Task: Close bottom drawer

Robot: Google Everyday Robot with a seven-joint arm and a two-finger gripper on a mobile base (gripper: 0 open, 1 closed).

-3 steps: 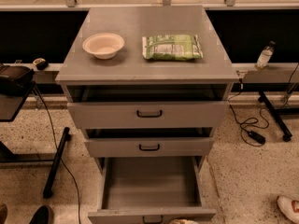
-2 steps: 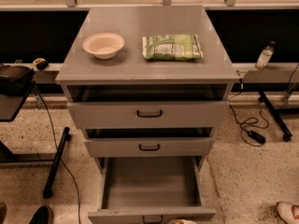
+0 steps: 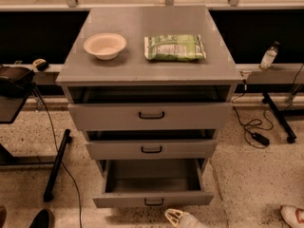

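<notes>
At the bottom edge of the view, the pale gripper (image 3: 176, 217) sits just in front of the bottom drawer (image 3: 152, 177) and a little right of its black handle (image 3: 154, 202); I cannot tell whether it is wide or narrow. That drawer, the lowest of the cabinet's three, is pulled far out, showing a plain grey interior, while the middle drawer (image 3: 151, 149) and the top drawer (image 3: 151, 116) above it each stand slightly out. Farther back, on the cabinet's grey surface (image 3: 142, 68), a pale bowl (image 3: 105, 45) rests toward the left edge and a green packet (image 3: 175, 47) lies toward the right edge, the two apart.
</notes>
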